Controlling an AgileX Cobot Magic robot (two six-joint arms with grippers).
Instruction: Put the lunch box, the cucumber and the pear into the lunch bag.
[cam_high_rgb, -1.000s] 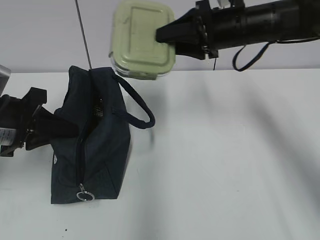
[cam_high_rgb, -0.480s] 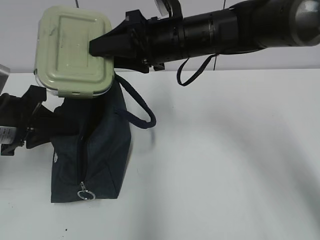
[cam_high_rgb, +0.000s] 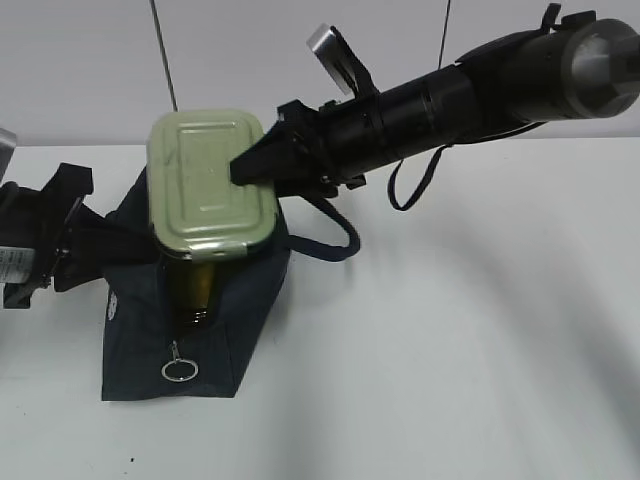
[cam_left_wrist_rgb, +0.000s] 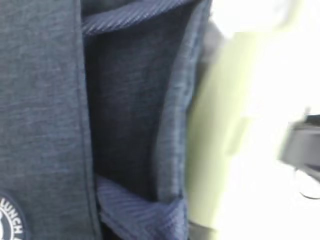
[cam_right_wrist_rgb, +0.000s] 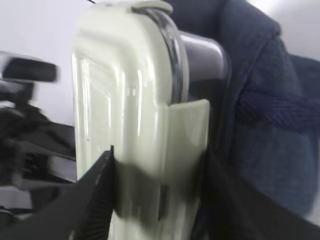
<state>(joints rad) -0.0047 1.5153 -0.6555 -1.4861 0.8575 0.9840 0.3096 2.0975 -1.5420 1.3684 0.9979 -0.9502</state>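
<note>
— Where is your lunch box (cam_high_rgb: 208, 186) right now?

— Your right gripper (cam_high_rgb: 262, 164) has its jaws clamped on one edge, holding it tilted over the gaping mouth of the lunch bag (cam_high_rgb: 235, 318) on the counter (cam_high_rgb: 450, 350).

— And your left gripper (cam_high_rgb: 75, 245)?

— It's pressed against the bag's left side. Its jaws seem to pinch the fabric, but I can't tell for sure.

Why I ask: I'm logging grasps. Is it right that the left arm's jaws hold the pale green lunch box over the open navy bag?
Not quite: the right gripper holds the lunch box, as the exterior view shows. The rest stands: it hangs over the open lunch bag.
</note>
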